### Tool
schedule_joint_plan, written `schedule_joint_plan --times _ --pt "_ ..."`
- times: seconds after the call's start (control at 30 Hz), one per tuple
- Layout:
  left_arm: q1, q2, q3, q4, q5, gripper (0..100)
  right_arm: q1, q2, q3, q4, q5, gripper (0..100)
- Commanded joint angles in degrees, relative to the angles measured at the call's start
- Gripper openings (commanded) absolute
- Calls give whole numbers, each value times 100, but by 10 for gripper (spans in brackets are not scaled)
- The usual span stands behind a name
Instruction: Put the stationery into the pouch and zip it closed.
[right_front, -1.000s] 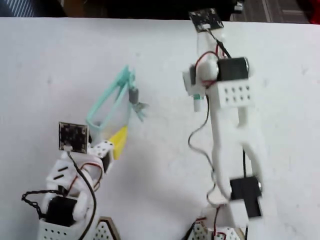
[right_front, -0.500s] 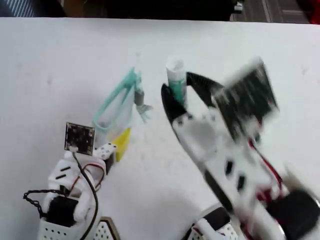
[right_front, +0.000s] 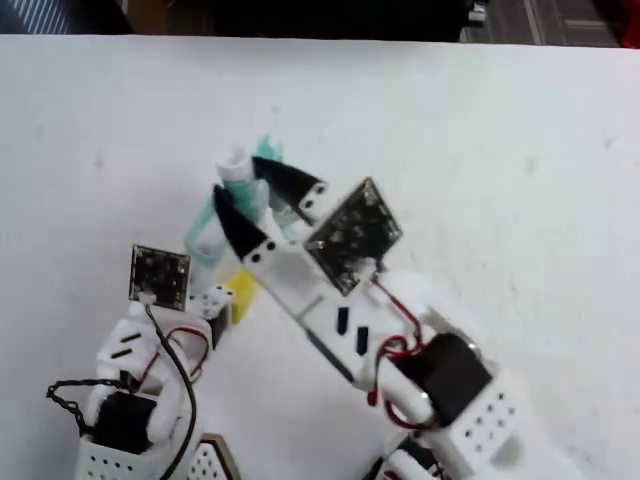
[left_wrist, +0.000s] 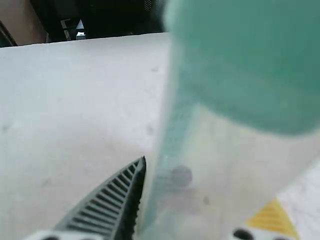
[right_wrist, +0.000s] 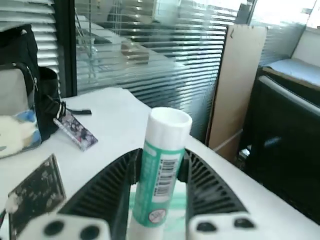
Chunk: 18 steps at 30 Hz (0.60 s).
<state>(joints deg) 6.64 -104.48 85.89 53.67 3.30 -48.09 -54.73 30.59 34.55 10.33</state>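
Glue stick (right_front: 234, 166): one, sitting left of centre on the table (right_front: 520, 150), right at the far end of the pouch.
Stick axis: standing roughly upright between the fingers that are holding it, with the white cap pointing up.
Pouch (right_front: 203, 224): one, teal and see-through, standing on edge. Its long axis is running from near to far and leaning slightly right, and its mouth seems to be facing up.
Key relation: the stick is overlapping the pouch's far end in the high view. Whether its tip is already inside the mouth is not something I can tell.
Right gripper (right_wrist: 161, 153): the nearer one to the stick, clamping it between both black fingers and reaching in from the near right.
Left gripper (right_front: 236, 284): sitting at the pouch's near end and, as I judge it, pinching the fabric between its dark finger (left_wrist: 117, 202) and its yellow one.
Next move: likely lining the stick up with the pouch's length and lowering it in.
Count: one stick, one pouch, two grippers.
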Motion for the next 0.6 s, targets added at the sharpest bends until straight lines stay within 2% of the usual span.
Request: schedule_joint_plan --times 0.0,0.13,0.3,0.57 --pt "75 -31 -211 0 -44 275 -48 233 0 -655 44 16" --pt "75 -31 -211 0 -44 275 -66 655 0 -1077 44 16" --pt "75 -31 -211 -9 -35 275 -48 1174 44 -1077 44 16" --pt "48 -31 -229 -18 -18 273 -66 822 44 22 53 22"
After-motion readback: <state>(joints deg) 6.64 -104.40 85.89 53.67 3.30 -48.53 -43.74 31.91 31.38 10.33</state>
